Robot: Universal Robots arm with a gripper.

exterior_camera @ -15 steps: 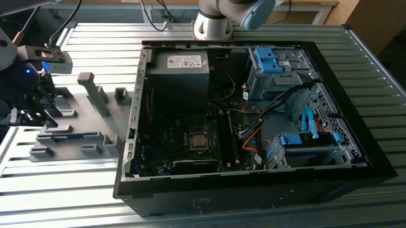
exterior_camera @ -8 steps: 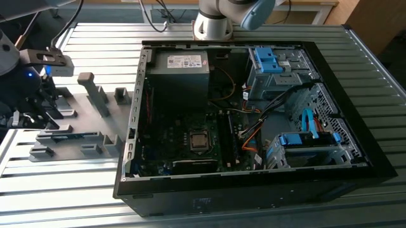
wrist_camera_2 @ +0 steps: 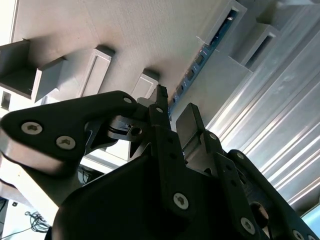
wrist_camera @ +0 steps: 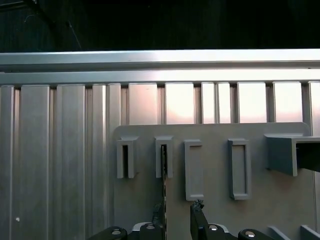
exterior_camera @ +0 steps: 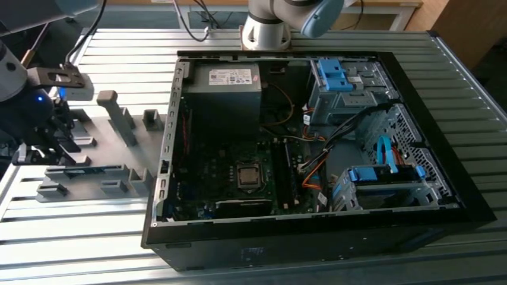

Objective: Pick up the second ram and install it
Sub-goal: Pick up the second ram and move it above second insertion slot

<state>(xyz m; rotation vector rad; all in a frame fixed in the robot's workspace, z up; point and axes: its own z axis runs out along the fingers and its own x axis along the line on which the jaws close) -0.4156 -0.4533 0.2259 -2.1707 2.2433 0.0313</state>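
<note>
— On the holder tray [wrist_camera: 280,200], where's the second ram [wrist_camera: 164,185]?
— Standing on edge in its slot [wrist_camera: 169,150]. My gripper [wrist_camera: 178,214] has its fingers apart, and I see the ram's end between them, nearer one finger.

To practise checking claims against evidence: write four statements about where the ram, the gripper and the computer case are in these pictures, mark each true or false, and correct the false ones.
1. The computer case lies open on the slatted metal table. True.
2. The gripper is open, with one finger on each side of the second ram. True.
3. The second ram is seated on the motherboard. False: it stands on edge in a slot of the grey holder tray.
4. The gripper hangs over the open computer case. False: it is at the holder tray, which is on the exterior view's left of the case.
</note>
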